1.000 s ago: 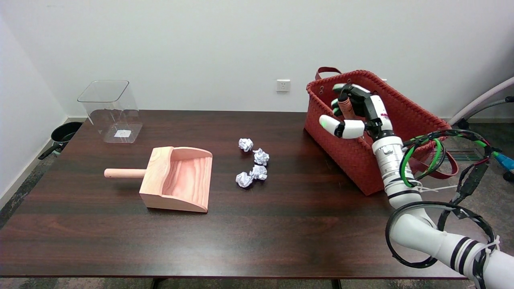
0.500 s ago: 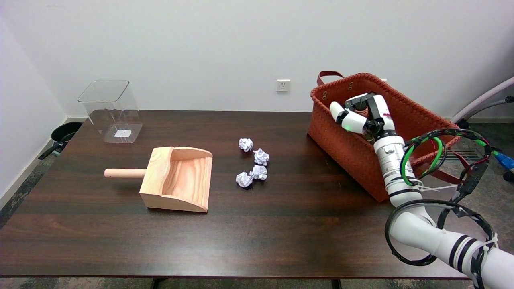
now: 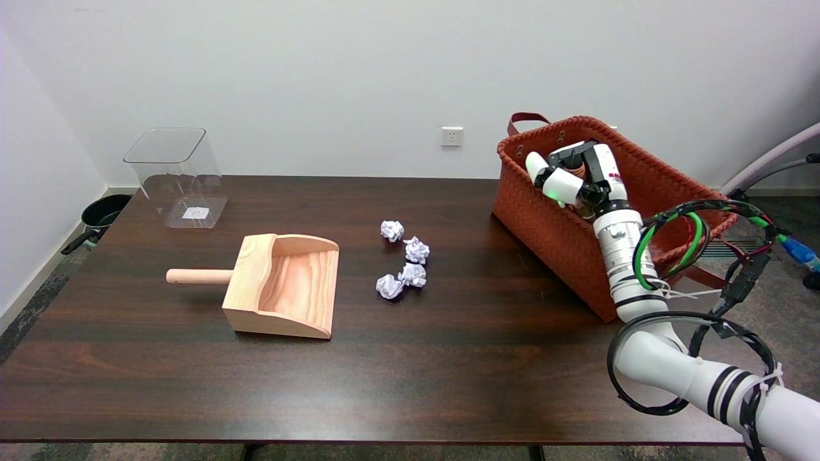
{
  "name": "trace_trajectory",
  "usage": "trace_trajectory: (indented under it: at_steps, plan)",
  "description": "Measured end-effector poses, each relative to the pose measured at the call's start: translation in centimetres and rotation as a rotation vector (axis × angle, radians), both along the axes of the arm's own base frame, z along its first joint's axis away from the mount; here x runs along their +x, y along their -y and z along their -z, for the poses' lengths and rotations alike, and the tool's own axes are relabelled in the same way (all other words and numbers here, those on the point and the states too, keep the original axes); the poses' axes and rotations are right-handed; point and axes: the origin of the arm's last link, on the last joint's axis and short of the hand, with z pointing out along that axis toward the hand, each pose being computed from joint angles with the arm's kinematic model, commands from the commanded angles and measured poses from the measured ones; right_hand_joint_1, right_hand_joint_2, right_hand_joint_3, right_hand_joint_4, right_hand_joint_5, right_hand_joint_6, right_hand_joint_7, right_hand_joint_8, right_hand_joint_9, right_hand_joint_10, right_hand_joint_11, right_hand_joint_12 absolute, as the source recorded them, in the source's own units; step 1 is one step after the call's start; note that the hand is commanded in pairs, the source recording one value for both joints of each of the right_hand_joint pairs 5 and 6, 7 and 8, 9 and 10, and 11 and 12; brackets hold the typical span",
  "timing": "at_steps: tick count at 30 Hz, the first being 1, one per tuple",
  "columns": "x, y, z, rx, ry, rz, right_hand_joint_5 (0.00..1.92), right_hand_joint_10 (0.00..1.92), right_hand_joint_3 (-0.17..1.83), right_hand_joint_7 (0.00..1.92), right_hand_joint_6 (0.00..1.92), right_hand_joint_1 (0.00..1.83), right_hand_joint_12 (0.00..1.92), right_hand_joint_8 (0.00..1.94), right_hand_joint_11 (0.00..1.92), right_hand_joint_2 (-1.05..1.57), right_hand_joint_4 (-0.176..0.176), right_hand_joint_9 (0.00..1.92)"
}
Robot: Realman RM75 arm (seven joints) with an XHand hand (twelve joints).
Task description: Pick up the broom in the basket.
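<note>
Landmark: dustpan [image 3: 282, 283], on tabletop [image 3: 410, 384]. Paper balls [image 3: 405, 259] clustered to its right; basket [image 3: 576, 224] farther right at the tabletop's edge, hand [image 3: 573, 176] inside it. Clear bin [image 3: 176, 176] behind and left of the dustpan, near the far edge.

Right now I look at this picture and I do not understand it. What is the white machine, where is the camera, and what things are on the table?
The camera sits above the table's near side and looks down and across it. The white jointed tube from the lower right is a robot arm. It ends in a black-and-white right hand, which reaches into the red woven basket. Its fingers are closed around a brownish handle, probably the broom; most of it is hidden. On the dark table lie a wooden dustpan, several crumpled paper balls and a clear plastic bin.
</note>
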Motion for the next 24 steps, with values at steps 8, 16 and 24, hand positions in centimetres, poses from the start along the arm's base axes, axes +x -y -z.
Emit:
trace_trajectory:
  at_steps: [8, 16, 24]
  plan:
    - [1.0, 0.5, 0.2, -0.010, 0.001, -0.051, 1.92, 1.76, 0.68, 1.79, 1.92, 0.85, 1.69, 1.79, 1.69, 0.80, 0.000, 1.76]
    - [1.8, 1.0, 0.6, -0.014, 0.009, -0.089, 1.92, 1.77, 0.65, 1.81, 1.92, 0.83, 1.69, 1.81, 1.69, 0.86, 0.000, 1.77]
    - [2.1, 1.2, 1.0, -0.020, 0.021, -0.117, 1.92, 1.80, 0.64, 1.84, 1.92, 0.83, 1.71, 1.84, 1.71, 0.88, 0.000, 1.80]
